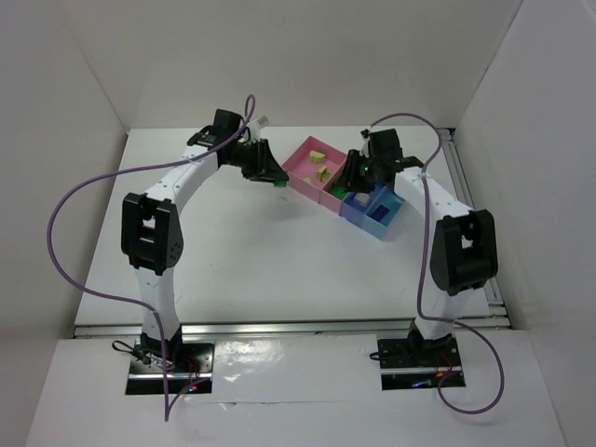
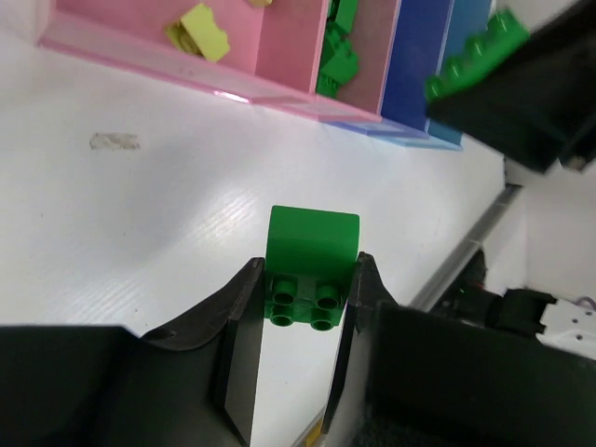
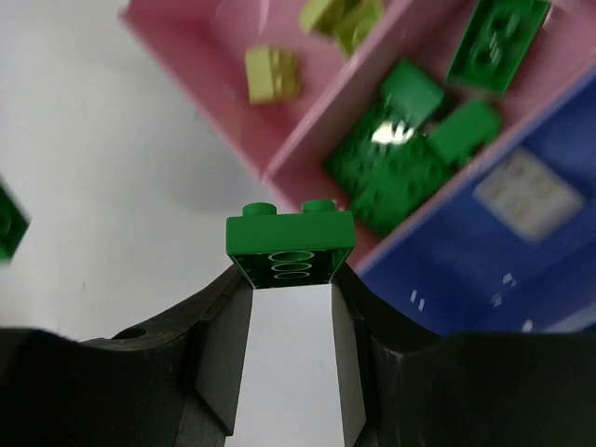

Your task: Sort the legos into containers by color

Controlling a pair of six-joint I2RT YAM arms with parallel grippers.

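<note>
left gripper (image 2: 307, 300) pinching green brick (image 2: 313, 244), over table (image 2: 140, 233) near trays (image 2: 140, 54) | right gripper (image 3: 291, 281) pinching second green brick (image 3: 291, 237), just short of small pink tray (image 3: 326, 121) with the greens (image 3: 391, 168) | we rate bricks light, rigid, slick: clamp flat side walls, not studs, or they'll squirt out

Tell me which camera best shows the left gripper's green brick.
The left wrist view: the green brick sits central, pinched in the left gripper, studs facing the camera. The top view shows only a green speck at that gripper's tip; the right wrist view, a blurred sliver at its left edge.
</note>
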